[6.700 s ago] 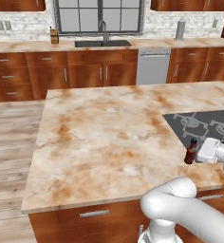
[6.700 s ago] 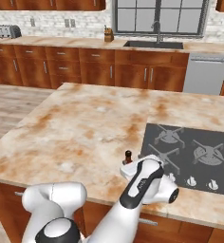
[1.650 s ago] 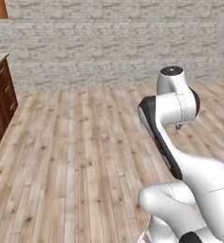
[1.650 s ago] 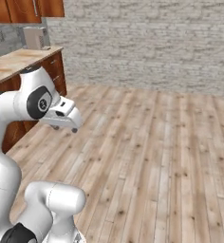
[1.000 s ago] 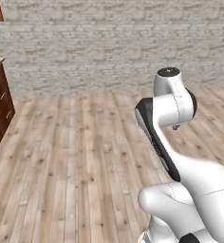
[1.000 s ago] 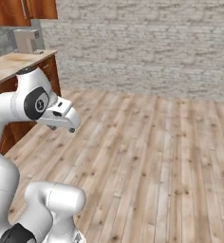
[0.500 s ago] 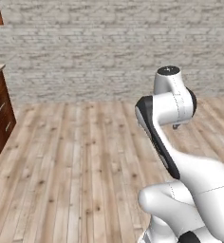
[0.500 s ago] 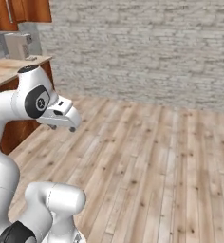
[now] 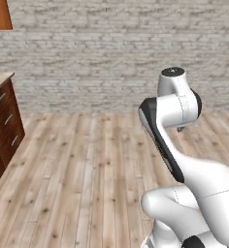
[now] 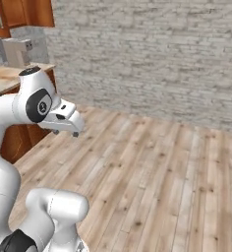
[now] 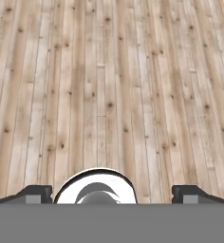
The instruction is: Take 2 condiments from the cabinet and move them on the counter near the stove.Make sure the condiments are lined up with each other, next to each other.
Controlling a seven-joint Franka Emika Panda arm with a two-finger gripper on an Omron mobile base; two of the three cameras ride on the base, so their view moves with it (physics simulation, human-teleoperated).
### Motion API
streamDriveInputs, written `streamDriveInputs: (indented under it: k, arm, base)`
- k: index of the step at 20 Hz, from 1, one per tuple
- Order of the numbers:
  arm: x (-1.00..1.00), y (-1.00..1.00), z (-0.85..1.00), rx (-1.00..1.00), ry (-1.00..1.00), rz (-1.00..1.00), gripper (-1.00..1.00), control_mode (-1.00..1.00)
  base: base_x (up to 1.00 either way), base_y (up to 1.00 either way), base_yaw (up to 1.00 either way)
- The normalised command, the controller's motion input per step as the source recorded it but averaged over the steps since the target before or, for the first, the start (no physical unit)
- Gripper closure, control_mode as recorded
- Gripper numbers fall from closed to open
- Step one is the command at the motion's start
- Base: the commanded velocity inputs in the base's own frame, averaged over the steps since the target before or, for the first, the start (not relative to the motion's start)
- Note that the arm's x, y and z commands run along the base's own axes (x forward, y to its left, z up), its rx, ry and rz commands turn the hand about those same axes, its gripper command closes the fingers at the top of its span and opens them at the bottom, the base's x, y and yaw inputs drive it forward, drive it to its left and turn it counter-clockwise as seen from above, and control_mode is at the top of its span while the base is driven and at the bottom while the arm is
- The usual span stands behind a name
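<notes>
Hand view: gripper (image 11: 112, 192) fingers spread wide, nothing between them, above bare wooden floor (image 11: 109, 85). Neither condiment visible, so location cannot be told. Cabinet (image 10: 20, 14) corner and countertop (image 10: 5, 75) edge at left of right base view. Judgement: sauce bottle rigid, light, smooth; grip mid-body below cap. Shaker squat; grip its sides. No legible writing.

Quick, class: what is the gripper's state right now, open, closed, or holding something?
Gripper: open, fingers spread wide apart, nothing between them, above the wooden floor.
</notes>
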Motion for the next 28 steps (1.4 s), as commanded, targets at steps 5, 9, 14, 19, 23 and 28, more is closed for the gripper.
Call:
streamDriveInputs:
  k: [5, 9, 14, 19, 23, 28]
  arm:
    - [0.00, 0.00, 0.00, 0.00, 0.00, 0.00, -1.00, 1.00]
    - [0.00, 0.00, 0.00, 0.00, 0.00, 0.00, -1.00, 1.00]
    - [0.00, 0.00, 0.00, 0.00, 0.00, 0.00, -1.00, 1.00]
    - [0.00, 0.00, 0.00, 0.00, 0.00, 0.00, -1.00, 1.00]
    - [0.00, 0.00, 0.00, 0.00, 0.00, 0.00, -1.00, 1.00]
    - [0.00, 0.00, 0.00, 0.00, 0.00, 0.00, -1.00, 1.00]
  base:
    - [1.00, 0.00, 0.20]
    - [1.00, -0.01, 0.21]
    - [1.00, 0.09, 0.30]
    - [1.00, 0.29, 0.38]
    - [0.87, 0.05, 0.75]
    - [0.02, 0.00, 1.00]
